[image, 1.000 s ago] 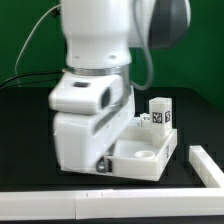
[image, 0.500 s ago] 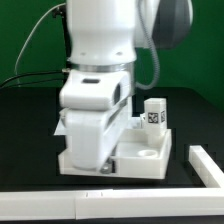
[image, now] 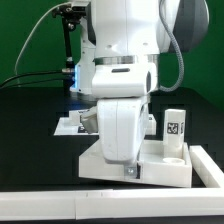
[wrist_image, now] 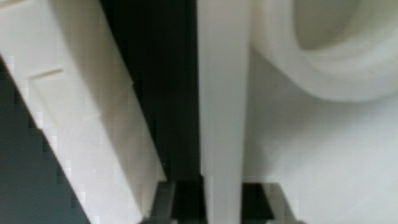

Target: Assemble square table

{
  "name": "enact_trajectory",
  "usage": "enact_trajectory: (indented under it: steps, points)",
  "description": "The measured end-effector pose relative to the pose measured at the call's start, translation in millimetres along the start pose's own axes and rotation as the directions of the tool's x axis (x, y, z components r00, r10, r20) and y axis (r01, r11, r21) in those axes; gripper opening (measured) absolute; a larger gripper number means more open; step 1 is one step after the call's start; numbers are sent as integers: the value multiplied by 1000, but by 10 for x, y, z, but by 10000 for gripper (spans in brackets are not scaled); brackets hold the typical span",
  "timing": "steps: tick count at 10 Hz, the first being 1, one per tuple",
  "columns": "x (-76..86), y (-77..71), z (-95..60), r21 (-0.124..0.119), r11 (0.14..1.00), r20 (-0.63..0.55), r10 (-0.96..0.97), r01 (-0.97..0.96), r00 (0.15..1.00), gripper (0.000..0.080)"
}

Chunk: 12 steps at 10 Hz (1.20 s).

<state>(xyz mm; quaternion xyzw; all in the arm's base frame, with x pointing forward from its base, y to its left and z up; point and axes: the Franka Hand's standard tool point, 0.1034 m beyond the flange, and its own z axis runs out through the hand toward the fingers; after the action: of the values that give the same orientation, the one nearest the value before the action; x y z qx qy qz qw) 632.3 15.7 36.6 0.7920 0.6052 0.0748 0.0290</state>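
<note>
The white square table slab lies flat on the black table, with one short white tagged leg standing upright at its far corner on the exterior view's right. My gripper is down on the slab's near rim, mostly hidden by the hand. In the wrist view the gripper is shut on the slab's raised rim wall, with dark fingers on either side. A round corner socket shows beside the rim. Another leg is partly in view behind the arm.
The marker board lies behind the arm on the exterior view's left. A long white bar runs along the front, and another stretch stands close to the slab on the exterior view's right. A white edge shows beside the rim.
The arm has moved toward the exterior view's right, and the slab with its upright leg has slid with it, close to the white bar on that side.
</note>
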Motion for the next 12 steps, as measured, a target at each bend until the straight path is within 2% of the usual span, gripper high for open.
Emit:
enact_trajectory:
  steps: [1,2,3,6,9,10,11,12]
  points:
    - [-5,4,4,-6,1000,0,-8,8,1000,50]
    - [-2,5,15,-33,998,2,-48,48,999,50]
    - [47,-10,27,-32,996,5,-78,78,997,50]
    - [362,54,44,-28,989,3,-147,147,989,50]
    - [398,68,94,-26,985,15,-172,172,985,51]
    - [396,70,100,-39,981,20,-189,190,982,51]
    - [379,70,103,-38,981,21,-188,189,982,51]
    - [370,70,107,-37,982,22,-183,183,983,153]
